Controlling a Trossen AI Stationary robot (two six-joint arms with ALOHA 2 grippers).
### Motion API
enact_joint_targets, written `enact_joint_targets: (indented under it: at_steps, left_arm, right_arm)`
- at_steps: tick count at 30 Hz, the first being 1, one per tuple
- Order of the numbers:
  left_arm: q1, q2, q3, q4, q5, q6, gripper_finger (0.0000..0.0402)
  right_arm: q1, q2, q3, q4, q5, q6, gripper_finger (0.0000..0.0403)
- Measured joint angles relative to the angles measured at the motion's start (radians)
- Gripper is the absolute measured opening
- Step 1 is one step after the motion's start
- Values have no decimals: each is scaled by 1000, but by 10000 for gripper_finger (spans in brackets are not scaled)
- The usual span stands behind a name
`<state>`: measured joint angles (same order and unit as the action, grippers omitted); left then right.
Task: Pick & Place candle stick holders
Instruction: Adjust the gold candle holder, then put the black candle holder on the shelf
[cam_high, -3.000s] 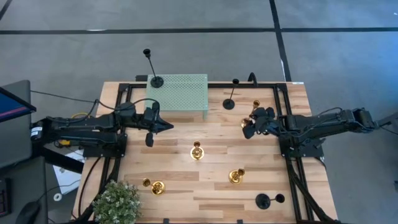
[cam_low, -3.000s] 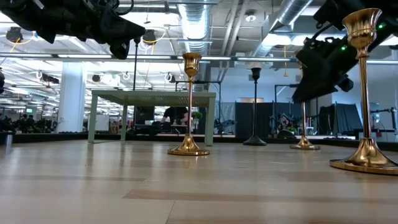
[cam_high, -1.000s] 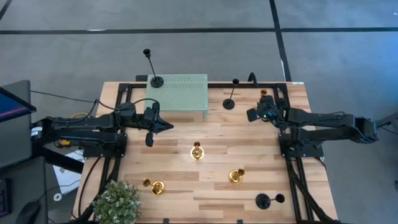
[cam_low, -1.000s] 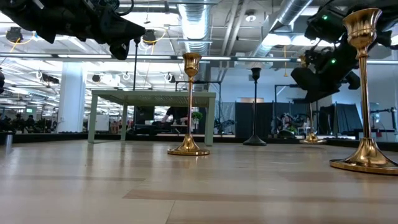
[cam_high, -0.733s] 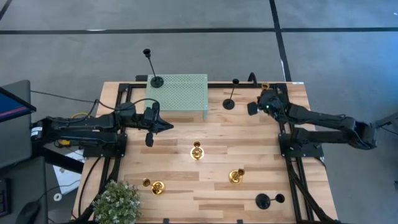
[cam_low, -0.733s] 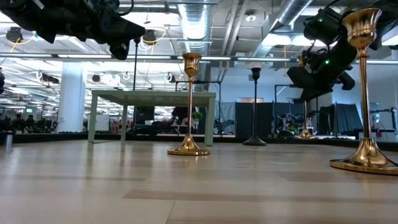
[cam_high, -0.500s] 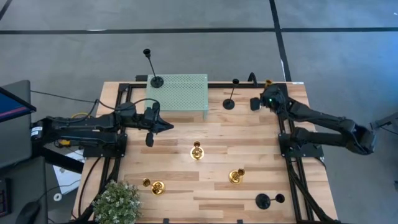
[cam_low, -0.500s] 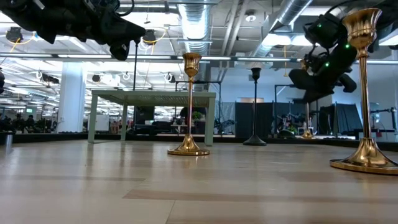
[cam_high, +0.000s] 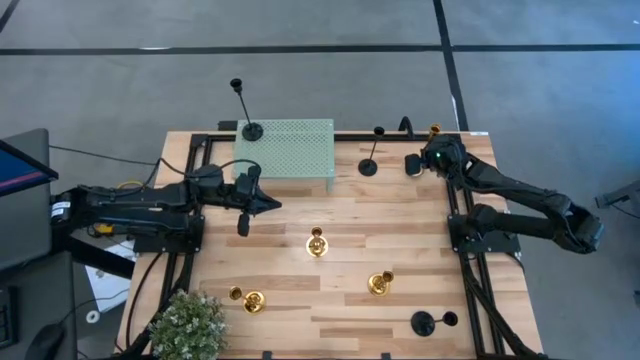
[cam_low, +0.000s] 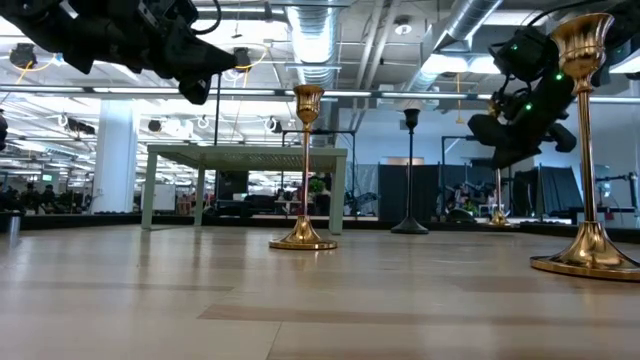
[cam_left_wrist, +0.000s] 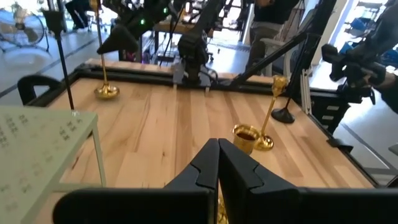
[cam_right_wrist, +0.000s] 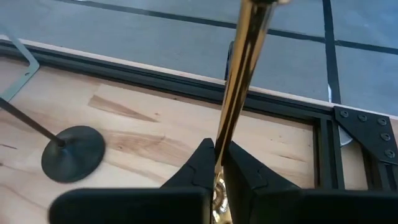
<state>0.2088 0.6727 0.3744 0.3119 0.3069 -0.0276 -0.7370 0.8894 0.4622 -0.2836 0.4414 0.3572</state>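
Right tool (cam_right_wrist: 217, 163) of mine is clamped on the thin stem of a tall gold candle stick holder (cam_right_wrist: 239, 81), which I hold near the far right corner of the worktop (cam_high: 290, 290). In the low view its base looks down at the wood, though I cannot tell for sure that it rests there. My left tool (cam_left_wrist: 217, 163) has its fingers pressed together on nothing and hangs over the left half of the worktop, just beside the front edge of the green perforated stand (cam_high: 300, 150).

I judge the job to be in its early part. One black holder (cam_high: 250, 128) stands on the stand's far left corner, which I take for a placed one. Another black holder (cam_high: 370, 165) stands on the wood between the stand and my right tool. Three gold holders remain loose: one at mid-worktop (cam_high: 316, 243), one toward the near right (cam_high: 379, 284), one by the near left (cam_high: 252, 300) beside the potted plant (cam_high: 188, 325). A third black holder (cam_high: 424, 322) sits at the near right edge.
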Motion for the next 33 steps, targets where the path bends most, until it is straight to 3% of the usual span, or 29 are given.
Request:
enact_joint_targets:
  at_steps: [10, 17, 23, 33]
  left_arm:
    - [0, 2, 0, 4, 0, 1, 6]
    - [0, 2, 0, 4, 0, 0, 6]
    - [0, 2, 0, 4, 0, 1, 6]
    - [0, 2, 0, 4, 0, 1, 6]
  right_arm:
    - [1, 0, 0, -7, -4, -43, 127]
    - [5, -2, 43, -254, -81, -33, 187]
    - [49, -2, 63, -391, -162, 27, 189]
    - [227, -2, 66, -443, -287, 191, 145]
